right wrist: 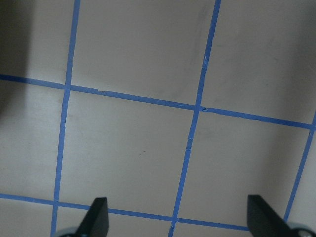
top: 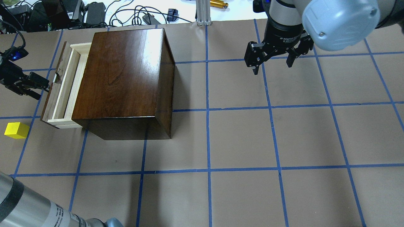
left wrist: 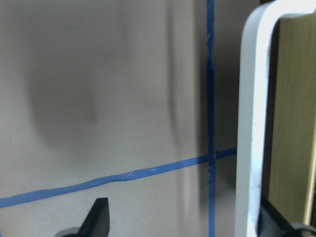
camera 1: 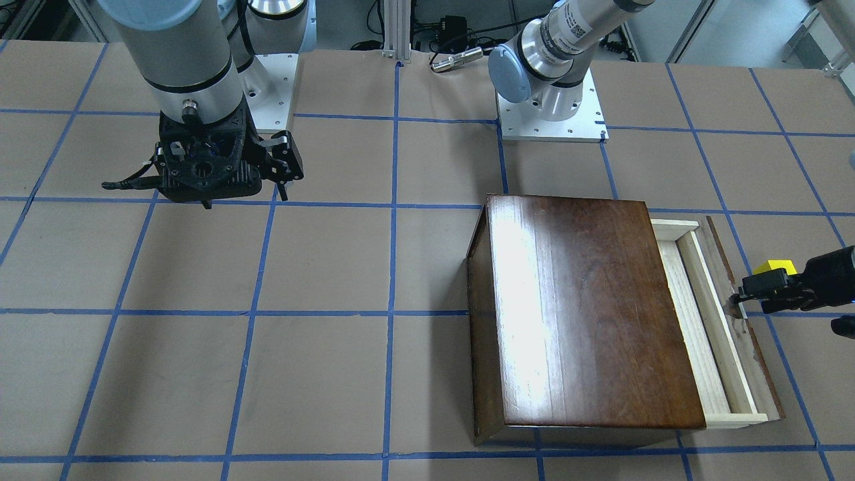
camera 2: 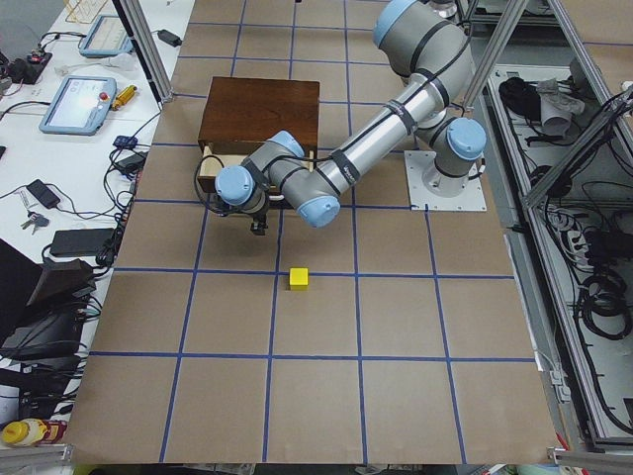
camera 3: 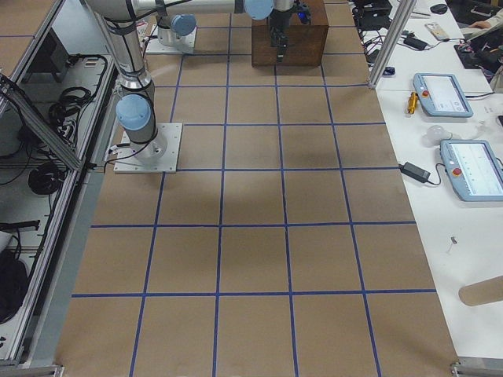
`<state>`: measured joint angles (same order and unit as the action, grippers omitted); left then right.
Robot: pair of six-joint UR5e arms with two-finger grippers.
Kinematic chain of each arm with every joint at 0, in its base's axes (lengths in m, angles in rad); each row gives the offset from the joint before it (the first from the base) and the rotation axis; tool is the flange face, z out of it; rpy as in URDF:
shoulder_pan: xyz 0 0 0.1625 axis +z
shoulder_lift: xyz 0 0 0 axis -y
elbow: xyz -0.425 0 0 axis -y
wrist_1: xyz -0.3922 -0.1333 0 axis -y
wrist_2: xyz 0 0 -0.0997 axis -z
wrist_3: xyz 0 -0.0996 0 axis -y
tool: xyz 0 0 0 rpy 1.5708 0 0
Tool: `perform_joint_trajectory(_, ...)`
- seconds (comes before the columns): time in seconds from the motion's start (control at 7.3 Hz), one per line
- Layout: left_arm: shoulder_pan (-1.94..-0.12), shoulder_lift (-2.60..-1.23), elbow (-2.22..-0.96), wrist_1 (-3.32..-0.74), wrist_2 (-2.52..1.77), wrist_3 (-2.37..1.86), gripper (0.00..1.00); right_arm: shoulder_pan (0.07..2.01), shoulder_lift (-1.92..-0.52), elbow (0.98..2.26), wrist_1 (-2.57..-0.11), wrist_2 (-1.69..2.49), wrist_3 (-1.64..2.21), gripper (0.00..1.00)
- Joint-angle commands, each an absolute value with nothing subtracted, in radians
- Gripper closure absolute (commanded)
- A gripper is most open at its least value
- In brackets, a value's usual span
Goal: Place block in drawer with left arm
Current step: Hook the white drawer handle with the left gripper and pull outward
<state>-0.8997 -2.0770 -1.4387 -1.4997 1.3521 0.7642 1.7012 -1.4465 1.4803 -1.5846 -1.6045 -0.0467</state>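
Black left fingers (top: 38, 82), spread, sit at the dark front of the partly pulled-out pale wooden drawer (top: 63, 91). The small yellow cube (top: 16, 130) lies nearby on the brown surface (top: 240, 138). The right fingers (top: 253, 58) are spread too.

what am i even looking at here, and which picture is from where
A silver left arm and right arm are bolted to a table covered in brown paper with a blue tape grid. Four pictures come from fixed cameras: one facing the robot, one behind it looking down, one at each table end. The last two come from cameras on the wrists. On the table sit a dark brown wooden box, its pale wood drawer partly pulled out, and a small yellow cube lying loose nearby. The left arm's end effector is open at the drawer's front panel; the right arm's end effector hangs open over the table. Neither holds anything.
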Motion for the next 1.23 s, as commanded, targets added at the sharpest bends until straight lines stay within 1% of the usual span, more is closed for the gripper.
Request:
perform_joint_trajectory(0.0, -0.871, -2.075, -1.437, -1.499, 1.379, 0.79, 0.0, 1.701, -1.447, 1.48, -1.585, -1.605, -0.046, 0.0)
perform_joint_trajectory(0.41, -0.87, -2.062, -1.428, -1.502, 1.379, 0.787, 0.0, 1.701, -1.447, 1.48, -1.585, -1.605, -0.048, 0.0)
perform_joint_trajectory(0.82, -0.871, -2.008, -1.378, -1.516, 1.385, 0.784, 0.0, 1.701, -1.447, 1.48, -1.585, -1.605, -0.046, 0.0)
perform_joint_trajectory(1.1, -0.839, -1.965, -1.385, -1.534, 1.485, 0.811, 0.0, 1.701, -1.447, 1.48, -1.585, -1.605, -0.048, 0.0)
